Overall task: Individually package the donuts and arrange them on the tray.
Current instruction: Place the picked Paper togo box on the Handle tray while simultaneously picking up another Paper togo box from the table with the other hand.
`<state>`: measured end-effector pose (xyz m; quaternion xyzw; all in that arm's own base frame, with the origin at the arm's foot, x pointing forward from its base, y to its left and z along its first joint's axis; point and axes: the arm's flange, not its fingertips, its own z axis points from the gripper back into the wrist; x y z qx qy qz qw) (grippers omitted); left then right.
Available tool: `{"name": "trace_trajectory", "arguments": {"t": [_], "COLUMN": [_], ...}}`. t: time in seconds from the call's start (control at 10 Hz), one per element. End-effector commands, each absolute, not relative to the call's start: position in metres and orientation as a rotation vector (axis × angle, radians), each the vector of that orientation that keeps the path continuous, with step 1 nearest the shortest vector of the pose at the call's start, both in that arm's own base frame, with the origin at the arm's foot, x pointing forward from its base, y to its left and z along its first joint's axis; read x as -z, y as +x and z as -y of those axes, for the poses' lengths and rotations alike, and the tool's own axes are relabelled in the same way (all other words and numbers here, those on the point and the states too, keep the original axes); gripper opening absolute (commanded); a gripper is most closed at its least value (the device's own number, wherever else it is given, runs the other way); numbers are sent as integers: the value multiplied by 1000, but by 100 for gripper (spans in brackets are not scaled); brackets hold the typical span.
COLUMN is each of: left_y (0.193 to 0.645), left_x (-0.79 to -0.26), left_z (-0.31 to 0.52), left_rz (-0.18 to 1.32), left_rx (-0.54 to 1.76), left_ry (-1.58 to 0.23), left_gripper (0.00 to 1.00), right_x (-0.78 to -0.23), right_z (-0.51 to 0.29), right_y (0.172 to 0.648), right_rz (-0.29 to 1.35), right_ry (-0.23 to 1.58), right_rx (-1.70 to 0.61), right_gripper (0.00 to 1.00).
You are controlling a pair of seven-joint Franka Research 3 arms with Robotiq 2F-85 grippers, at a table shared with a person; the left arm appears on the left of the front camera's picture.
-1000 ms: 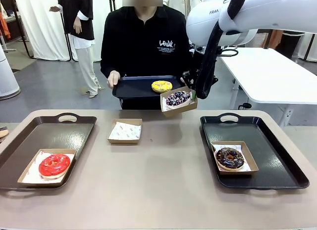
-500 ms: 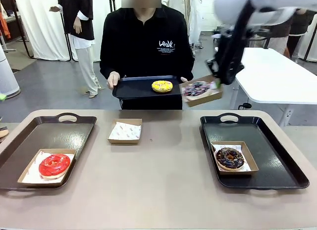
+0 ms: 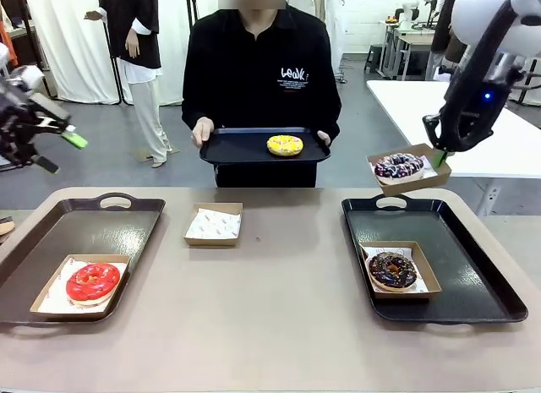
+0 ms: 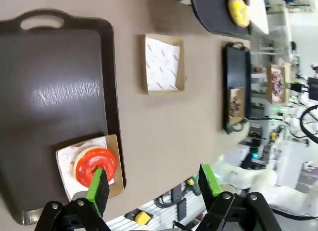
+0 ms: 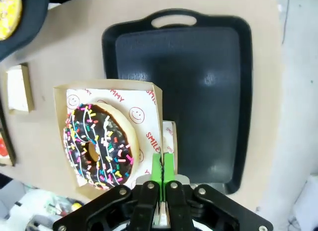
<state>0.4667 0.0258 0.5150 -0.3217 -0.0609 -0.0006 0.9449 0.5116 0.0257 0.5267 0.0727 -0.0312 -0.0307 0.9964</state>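
Note:
My right gripper is shut on the edge of a paper-lined cardboard box that holds the sprinkled donut. The box hangs in the air above the far end of the right tray. On that tray a chocolate donut sits in its own box. The red donut lies boxed on the left tray. A yellow donut rests on a dark tray that the person holds. My left gripper is open, high at the far left, holding nothing.
An empty paper-lined box sits on the table between the two trays, toward the far side. A white table stands behind at the right. The person stands at the far edge with both hands on their tray.
My right arm has swung right and carried the boxed sprinkled donut from in front of the person's tray to above the right tray's far end. My left gripper has come into view at the far left.

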Motion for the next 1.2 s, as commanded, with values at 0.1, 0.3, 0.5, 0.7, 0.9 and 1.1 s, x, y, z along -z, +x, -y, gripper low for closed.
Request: {"name": "trace_trajectory", "arguments": {"t": [0.1,0.3,0.5,0.7,0.9,1.1], "left_y": [487,494,497,499,496,501], "left_x": [-511,-496,-469,-437,-408,-397], "left_z": [38,79,118,146,168,176], "left_rz": [119,166,154,126,126,161], "left_rx": [-11,-24,6,29,59,60], "left_ry": [-443,-292,-210,-171,-117,-98], "left_gripper": [94,94,94,94,94,94], "right_x": [-495,-479,-467,-461,-452,-456], "right_z": [-25,-32,-36,-39,-47,-39], "right_y": [530,541,550,555,561,549], "right_rz": [51,45,38,32,22,15], "right_ry": [178,142,130,126,108,142], "right_rx": [16,-30,-21,-7,-4,-6], "right_gripper": [1,1,1,1,1,1]}}
